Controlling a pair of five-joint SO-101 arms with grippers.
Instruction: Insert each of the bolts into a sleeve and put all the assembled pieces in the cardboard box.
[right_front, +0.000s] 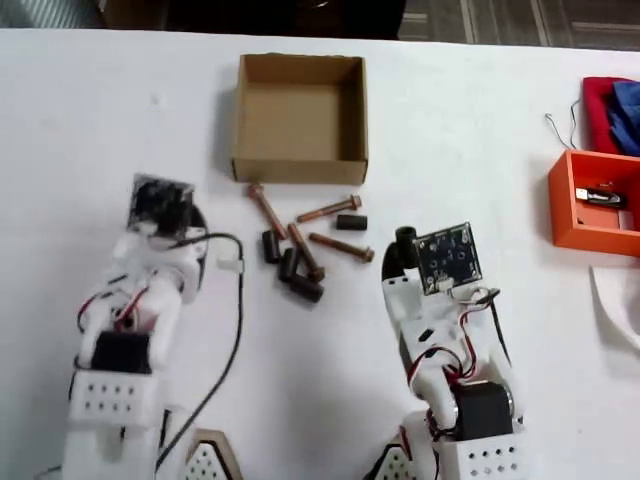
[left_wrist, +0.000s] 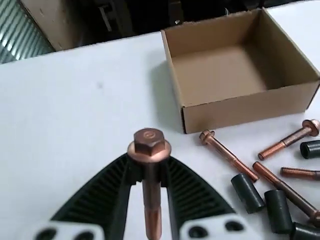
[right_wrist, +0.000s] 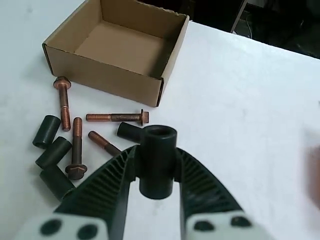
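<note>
We see the white surface (right_front: 480, 120) carrying the cardboard box (right_front: 300, 166), with an orange bin (right_front: 572, 215) well apart. Our left claw (left_wrist: 150, 164) clamps a bolt (left_wrist: 149, 146) and our right claw (right_wrist: 156, 156) a sleeve (right_wrist: 156, 167). Loose bolts (right_front: 340, 246) and sleeves (right_front: 305, 288) lie between claws and box.

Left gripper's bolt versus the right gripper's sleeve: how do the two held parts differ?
The bolt is copper-coloured; the sleeve is black. The bolt is slim with a hex head; the sleeve is a stubby tube with an open bore. Shared: each is clamped in jaws, bolt in the left gripper, sleeve in the right gripper.
</note>
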